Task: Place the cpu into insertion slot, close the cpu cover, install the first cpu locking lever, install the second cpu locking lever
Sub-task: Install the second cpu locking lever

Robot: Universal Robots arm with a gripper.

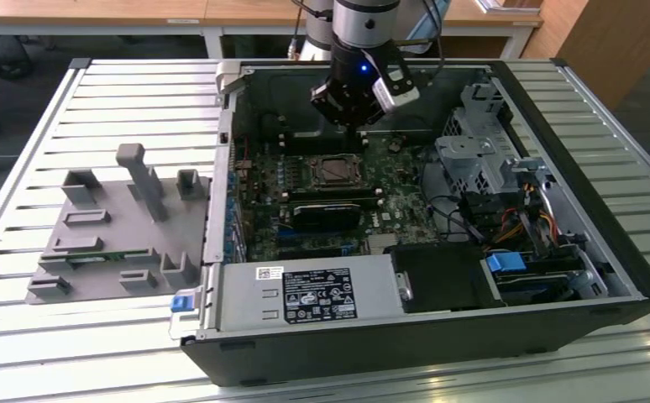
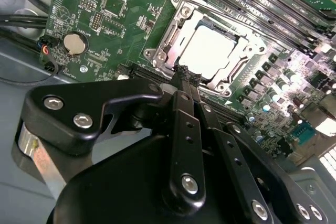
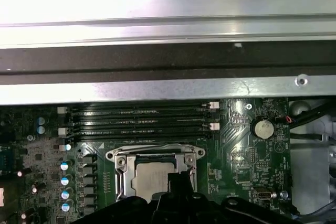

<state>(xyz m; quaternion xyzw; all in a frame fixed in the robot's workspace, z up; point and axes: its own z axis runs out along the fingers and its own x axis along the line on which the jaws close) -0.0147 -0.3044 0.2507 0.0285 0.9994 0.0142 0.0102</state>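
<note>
— Bench [image 1: 34,369] first: ribbed metal slats, and on them an open computer case [image 1: 594,252] lying on its side, with a grey moulded fixture [image 1: 112,227] just beside it on the exterior view's left.

— And inside the case?

— Green motherboard [image 1: 387,214] across the floor, a grey power supply box [image 1: 302,295] along the near edge, a drive cage [image 1: 476,164] on the exterior view's right.

— Where's the arm?

— Reaching down into the case from the far side, the gripper [image 1: 353,113] hanging over the board, just beyond the insertion slot [image 1: 337,170].

— Jaws?

— Drawn together, narrow, nothing between them. In the second wrist view the gripper [image 2: 184,74] has its tips right at the socket's edge.

— The cpu?

— Sitting flat in the insertion slot [image 2: 173,35]. The cpu [image 2: 210,51] shows its pale metal top inside the silver frame; the first wrist view has the cpu [image 3: 152,179] there too, with memory slots [image 3: 136,121] just beside it.

— Cover down?

— Can't tell. Small last item: a coin cell [image 2: 75,44] on the board, well apart from the socket.
</note>
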